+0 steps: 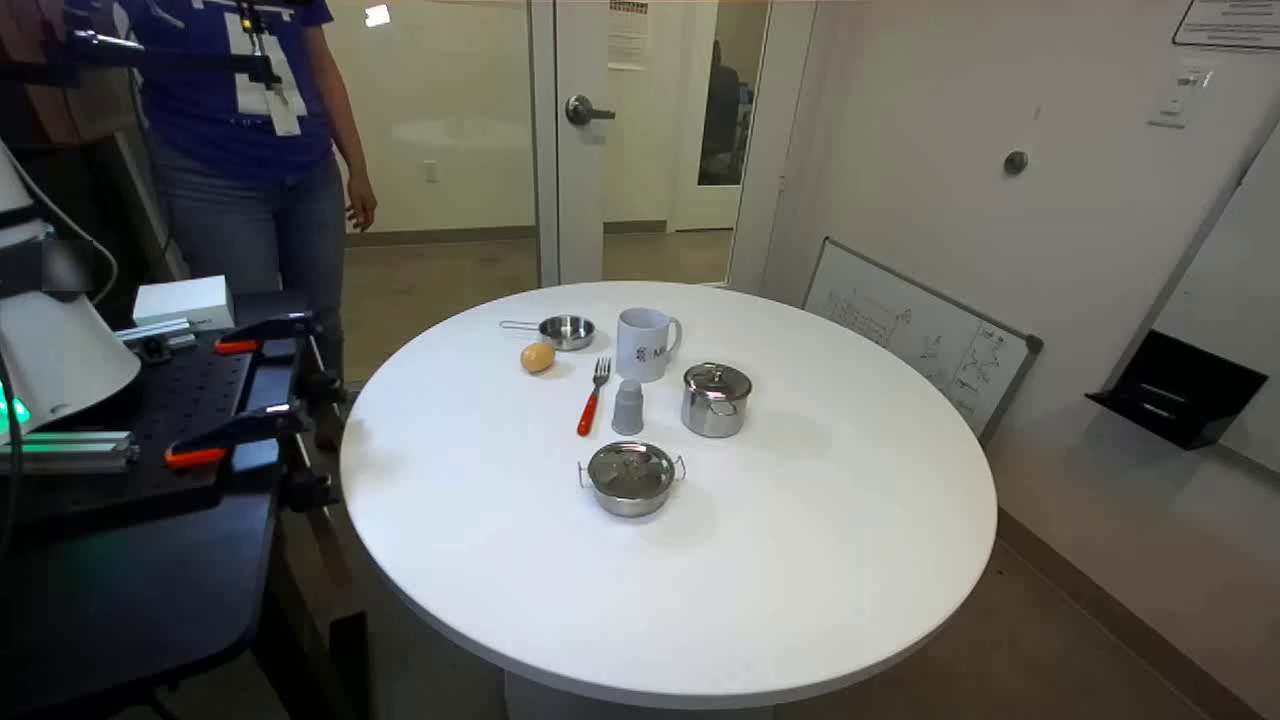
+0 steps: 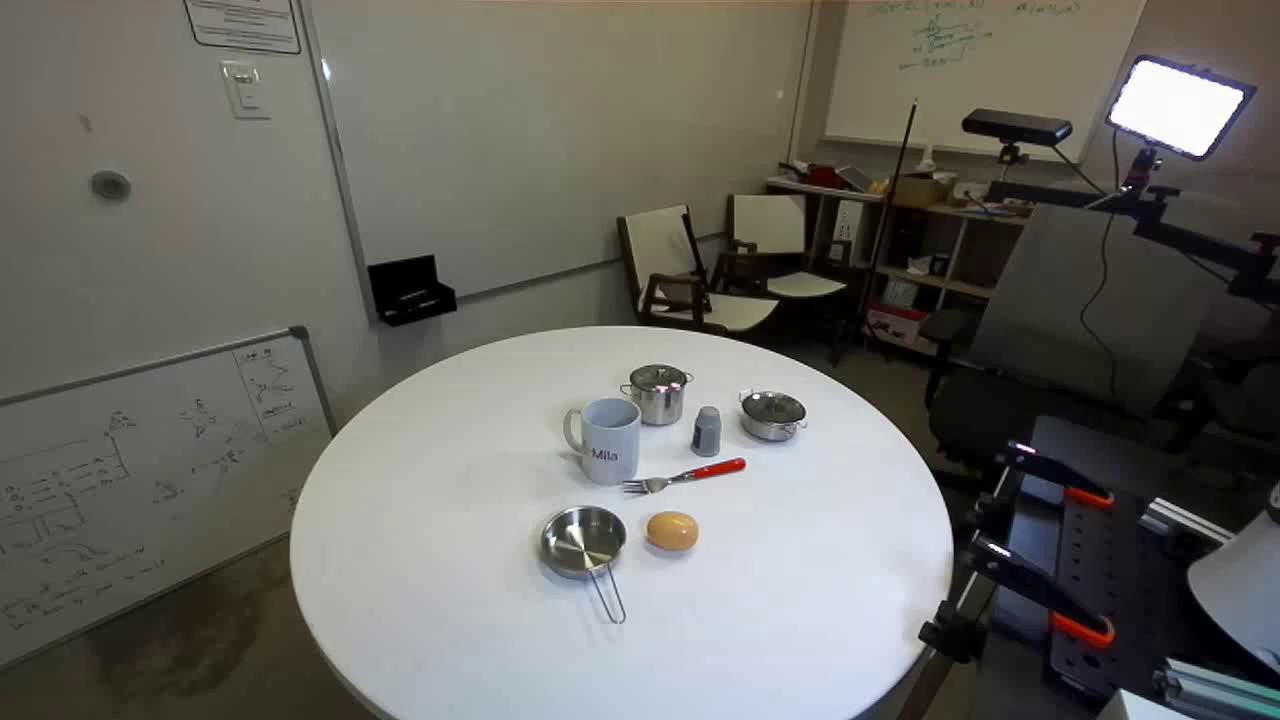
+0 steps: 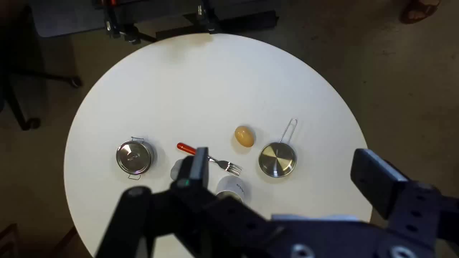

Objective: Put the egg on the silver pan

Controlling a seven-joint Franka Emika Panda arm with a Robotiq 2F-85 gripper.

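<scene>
The egg (image 3: 244, 136) is orange-tan and lies on the white table; it also shows in both exterior views (image 1: 537, 357) (image 2: 672, 531). The silver pan (image 3: 277, 159), shallow and round with a wire handle, sits beside the egg, apart from it. The pan holds nothing; it shows in both exterior views (image 1: 567, 333) (image 2: 583, 542). My gripper (image 3: 281, 161) is open and empty, high above the table, its fingers wide apart in the wrist view. It is out of sight in both exterior views.
A white mug (image 2: 611, 441), a red-handled fork (image 2: 690, 476) and a grey shaker (image 2: 707, 432) stand or lie near the egg. A tall lidded pot (image 1: 716, 400) and a shallow lidded pot (image 1: 632, 479) are farther off. In the wrist view the gripper partly covers the mug and shaker.
</scene>
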